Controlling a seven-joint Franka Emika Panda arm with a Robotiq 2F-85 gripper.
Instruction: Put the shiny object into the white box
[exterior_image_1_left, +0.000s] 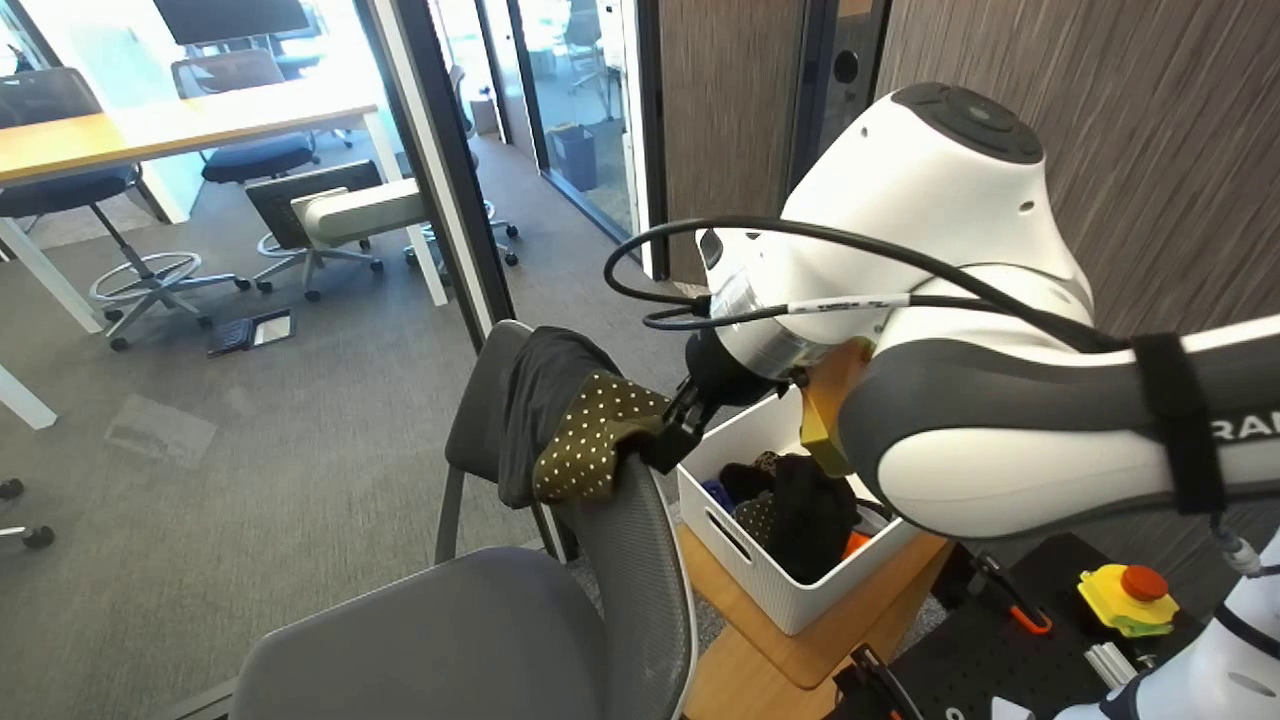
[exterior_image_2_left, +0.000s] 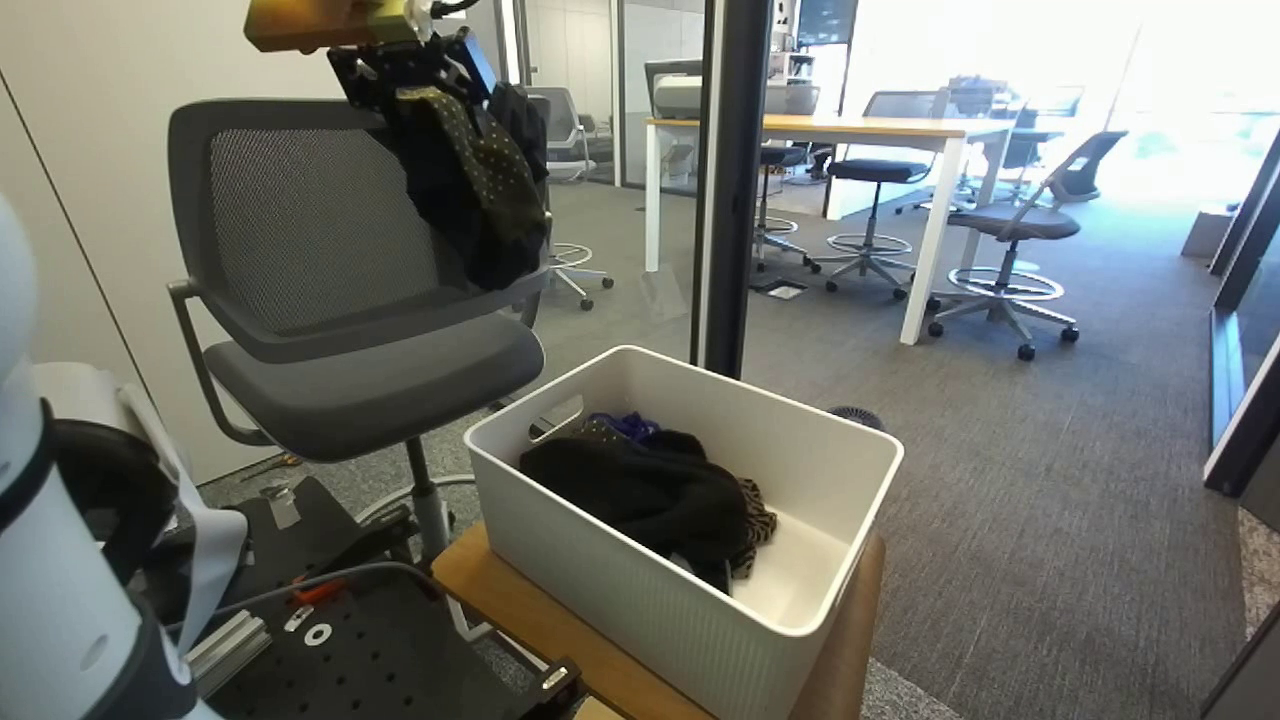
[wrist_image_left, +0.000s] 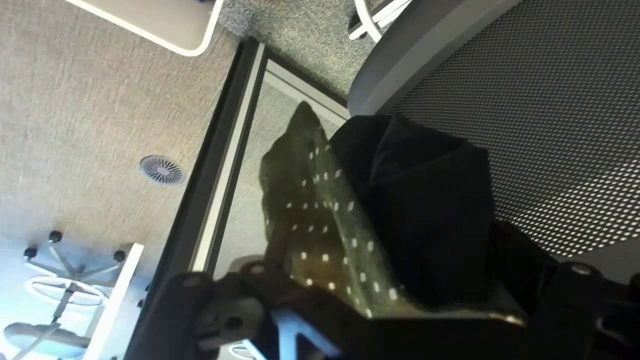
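Observation:
The shiny object, an olive-gold cloth with pale dots, (exterior_image_1_left: 590, 440) (exterior_image_2_left: 500, 180) (wrist_image_left: 320, 200) hangs over the chair back on top of a black cloth (exterior_image_1_left: 540, 400) (wrist_image_left: 435, 195). My gripper (exterior_image_1_left: 675, 435) (exterior_image_2_left: 415, 90) (wrist_image_left: 395, 237) is down at the top of the chair back, right at the cloth. In the wrist view its fingers stand wide apart, open, with dotted and black fabric lying between them. Whether a finger touches the fabric I cannot tell. The white box (exterior_image_1_left: 760, 575) (exterior_image_2_left: 620, 590) stands beside the chair; in the wrist view only its rim (wrist_image_left: 187, 50) and part of the inside show.
Dark clothes (exterior_image_1_left: 805, 520) (exterior_image_2_left: 650, 490) and some patterned pieces lie in the box, which rests on a wooden stool (exterior_image_1_left: 745, 590). The grey chair (exterior_image_1_left: 640, 600) (exterior_image_2_left: 320, 210) sits below my gripper. A glass partition post (exterior_image_1_left: 440, 170) (exterior_image_2_left: 725, 190) rises behind.

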